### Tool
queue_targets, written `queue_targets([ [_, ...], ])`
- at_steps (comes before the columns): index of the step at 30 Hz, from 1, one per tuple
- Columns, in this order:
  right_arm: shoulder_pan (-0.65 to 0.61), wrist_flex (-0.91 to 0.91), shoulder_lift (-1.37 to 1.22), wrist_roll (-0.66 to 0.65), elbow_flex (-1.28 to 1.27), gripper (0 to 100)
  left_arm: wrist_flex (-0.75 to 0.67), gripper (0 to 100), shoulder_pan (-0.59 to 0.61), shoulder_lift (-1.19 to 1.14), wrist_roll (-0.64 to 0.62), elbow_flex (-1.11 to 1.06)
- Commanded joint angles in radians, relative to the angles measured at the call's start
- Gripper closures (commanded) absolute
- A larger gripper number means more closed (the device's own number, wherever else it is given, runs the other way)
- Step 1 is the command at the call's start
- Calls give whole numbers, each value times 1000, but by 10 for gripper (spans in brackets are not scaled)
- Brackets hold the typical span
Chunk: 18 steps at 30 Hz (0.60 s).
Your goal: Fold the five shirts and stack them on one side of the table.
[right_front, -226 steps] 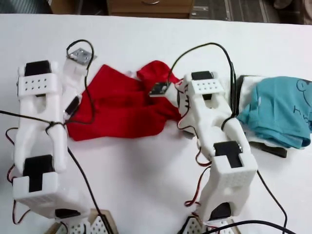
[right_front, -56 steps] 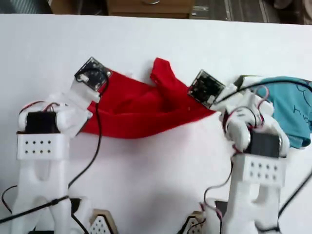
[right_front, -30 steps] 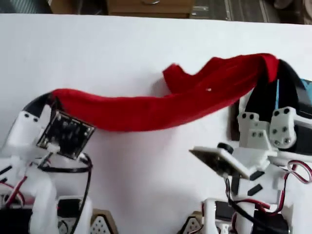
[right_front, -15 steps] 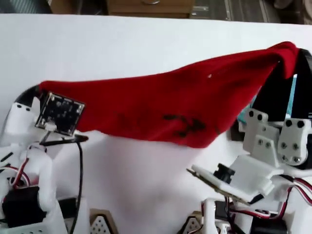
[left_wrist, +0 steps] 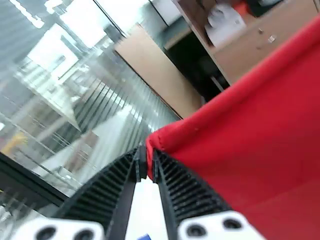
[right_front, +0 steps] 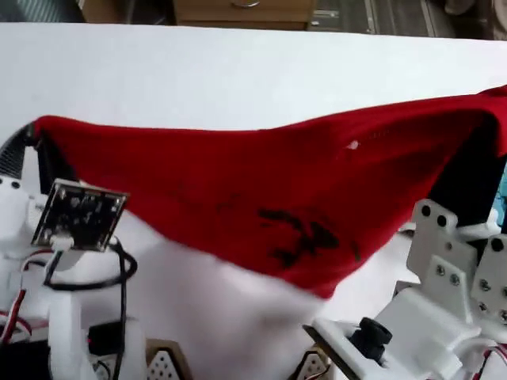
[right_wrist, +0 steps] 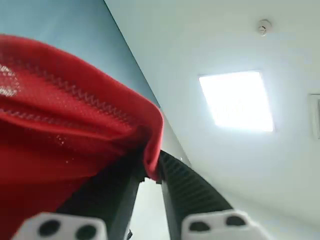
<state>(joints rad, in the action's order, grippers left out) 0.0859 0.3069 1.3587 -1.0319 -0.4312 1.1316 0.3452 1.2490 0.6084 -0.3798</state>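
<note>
Hanging red shirt [right_front: 238, 190], corners pinched in left tool [left_wrist: 147, 156], right tool [right_wrist: 152, 171]

The red shirt [right_front: 261, 190] is matt, finely knit cloth; the table [right_front: 238, 71] looks smooth.

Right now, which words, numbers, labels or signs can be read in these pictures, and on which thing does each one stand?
No text can be read in any view.
Red shirt: a dark print near its hanging edge in the high view, too blurred to read as letters or a sign.
</note>
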Motion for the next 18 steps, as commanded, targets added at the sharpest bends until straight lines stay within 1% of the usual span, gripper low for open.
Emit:
queue_targets([
  [1,13,2,-4,-3,8,978,-12,979,11,2,2,85],
  [7,13,-2,4,-8,17,978,-12,979,11,2,2,165],
  [11,7,-4,-2,-101,26,978,-11,979,18,2,2,177],
  [15,7,-2,-1,-121,26,978,-20,979,68,2,2,170],
  [18,7,2,-4,-121,20,978,-17,979,69,0,2,166],
])
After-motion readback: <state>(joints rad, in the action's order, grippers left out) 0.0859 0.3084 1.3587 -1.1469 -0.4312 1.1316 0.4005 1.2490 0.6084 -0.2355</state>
